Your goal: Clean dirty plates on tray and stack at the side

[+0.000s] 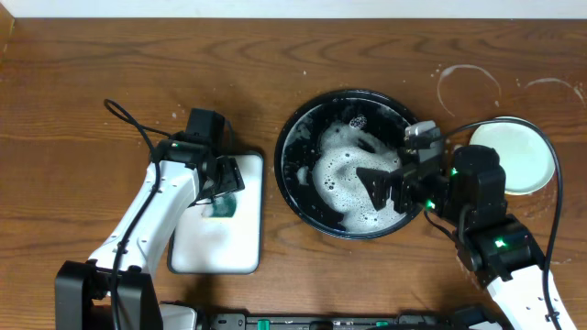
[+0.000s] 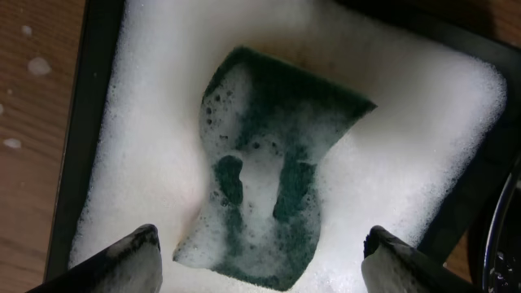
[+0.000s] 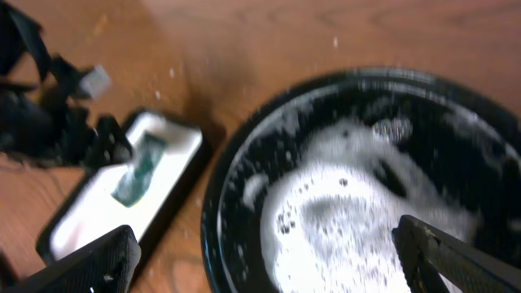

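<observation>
Judging the washing close to done, with no plate visible inside the tray (image 1: 307,124): lift the right gripper (image 1: 381,188) straight up from above the foam, then swing toward the right of the frame, keeping clear of the raised rim and of the plates (image 1: 514,156) set just outside the tray at mid-right. Note the right gripper spread wide above the tray's lower right part, gripping nothing. Note the left gripper (image 1: 225,183) less widely spread and empty, hanging over the sponge (image 2: 269,187) at centre-left, with fingertips (image 2: 122,260) flanking the sponge's near end in the wrist view, apparently not touching. Find in the tray only white suds (image 1: 344,179), pooled at the centre and flecked along the wall. Find in the white rectangular tray (image 1: 215,252) the green sponge, lying flat and soaked in lather. See only a pale mint top plate at the side; cannot tell the count beneath.
</observation>
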Action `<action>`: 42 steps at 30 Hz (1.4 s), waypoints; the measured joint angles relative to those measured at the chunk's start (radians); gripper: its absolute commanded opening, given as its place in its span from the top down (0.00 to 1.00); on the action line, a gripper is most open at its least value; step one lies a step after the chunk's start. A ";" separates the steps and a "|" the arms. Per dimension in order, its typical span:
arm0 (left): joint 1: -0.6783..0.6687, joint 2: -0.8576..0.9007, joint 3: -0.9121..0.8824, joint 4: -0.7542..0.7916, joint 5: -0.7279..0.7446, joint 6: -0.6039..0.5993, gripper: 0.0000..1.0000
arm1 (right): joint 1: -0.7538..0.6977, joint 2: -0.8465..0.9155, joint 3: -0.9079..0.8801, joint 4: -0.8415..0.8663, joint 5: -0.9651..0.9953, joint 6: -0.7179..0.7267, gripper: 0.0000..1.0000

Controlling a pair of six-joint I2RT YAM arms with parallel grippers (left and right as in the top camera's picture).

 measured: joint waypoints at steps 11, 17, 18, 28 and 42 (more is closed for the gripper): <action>0.000 0.000 0.000 0.000 0.000 0.000 0.19 | -0.048 -0.031 0.000 -0.126 0.053 -0.042 0.01; 0.000 0.000 0.000 0.000 0.000 0.000 0.19 | -0.093 -0.252 -0.001 -0.134 0.140 -0.140 0.01; 0.000 0.000 0.000 0.000 0.000 0.000 0.19 | -0.093 -0.301 -0.002 -0.135 0.172 -0.155 0.01; 0.000 0.000 0.000 0.000 0.000 0.000 0.19 | -0.094 -0.660 -0.272 -0.066 0.394 -0.212 0.01; 0.000 0.000 0.000 0.000 0.000 0.000 0.19 | -0.095 -0.929 -0.644 0.285 0.441 -0.218 0.01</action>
